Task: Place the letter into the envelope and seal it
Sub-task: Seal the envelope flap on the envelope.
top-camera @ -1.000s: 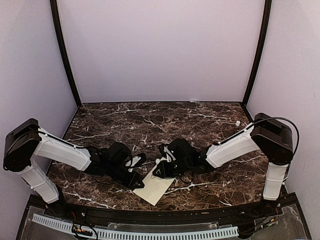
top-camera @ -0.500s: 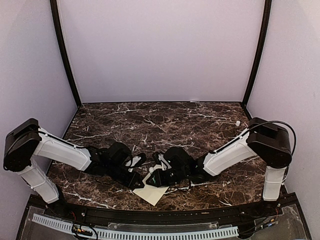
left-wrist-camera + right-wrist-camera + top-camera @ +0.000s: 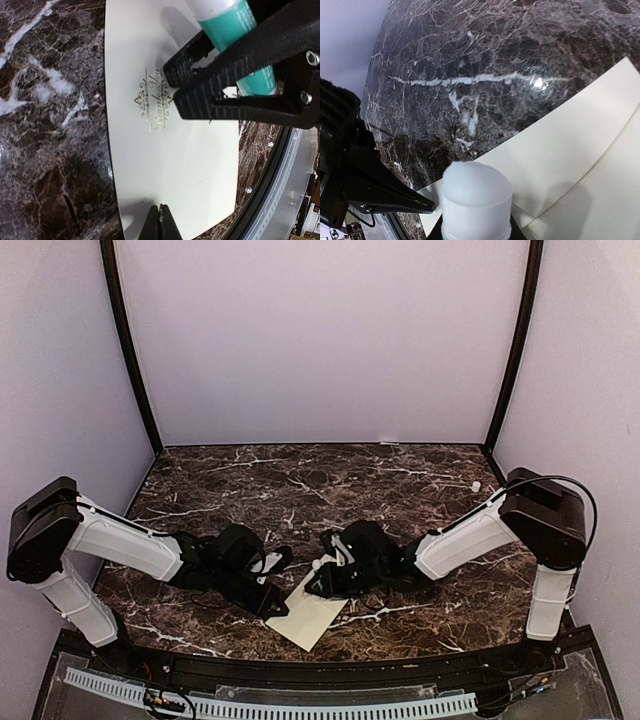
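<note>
The envelope (image 3: 312, 615), cream-beige, is shown lying flat and askew on the dark marble table (image 3: 400, 490), close to its front edge and about midway along it. A small gilt "Thank You" emblem (image 3: 152, 100) is carried on its upper face. The left gripper (image 3: 161, 217) is seen fully closed, its tips resting at one edge of the envelope; whether paper is pinched between them cannot be told. The right gripper (image 3: 325, 580) is clamped around a teal glue stick (image 3: 225, 25) with its white glue end bare, held low over the envelope.
</note>
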Controlling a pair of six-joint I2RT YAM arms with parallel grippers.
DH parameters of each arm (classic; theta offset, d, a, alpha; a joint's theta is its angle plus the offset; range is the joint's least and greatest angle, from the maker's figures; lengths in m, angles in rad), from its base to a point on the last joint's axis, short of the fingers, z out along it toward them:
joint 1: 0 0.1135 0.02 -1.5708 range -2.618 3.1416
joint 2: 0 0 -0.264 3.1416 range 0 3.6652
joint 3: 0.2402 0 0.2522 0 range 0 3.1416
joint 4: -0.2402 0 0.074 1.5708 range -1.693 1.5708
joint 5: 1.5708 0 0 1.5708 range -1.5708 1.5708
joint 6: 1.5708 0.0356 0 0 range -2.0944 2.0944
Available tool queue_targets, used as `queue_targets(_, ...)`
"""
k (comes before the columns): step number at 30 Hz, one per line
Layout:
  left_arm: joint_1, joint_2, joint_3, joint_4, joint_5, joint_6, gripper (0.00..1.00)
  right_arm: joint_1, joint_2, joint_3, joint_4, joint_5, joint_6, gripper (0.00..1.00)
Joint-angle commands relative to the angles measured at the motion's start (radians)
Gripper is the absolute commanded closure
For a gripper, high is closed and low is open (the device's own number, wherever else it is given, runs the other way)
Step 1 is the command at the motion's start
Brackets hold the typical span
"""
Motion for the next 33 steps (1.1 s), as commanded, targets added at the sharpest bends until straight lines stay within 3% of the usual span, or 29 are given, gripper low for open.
queue_targets(1,-0.003,0.013,0.007,-0.076,-0.017,0.017,0.99,-0.026,0.001,-0.029,-0.112,0.053,-0.041,1.0)
queue_targets(19,-0.004,0.027,0.02,-0.087,-0.016,0.023,0.99,0.073,-0.012,-0.041,-0.054,0.011,0.014,1.0)
queue_targets(33,-0.003,0.021,0.016,-0.094,-0.021,0.024,0.99,0.011,-0.022,-0.06,-0.13,0.064,-0.02,1.0)
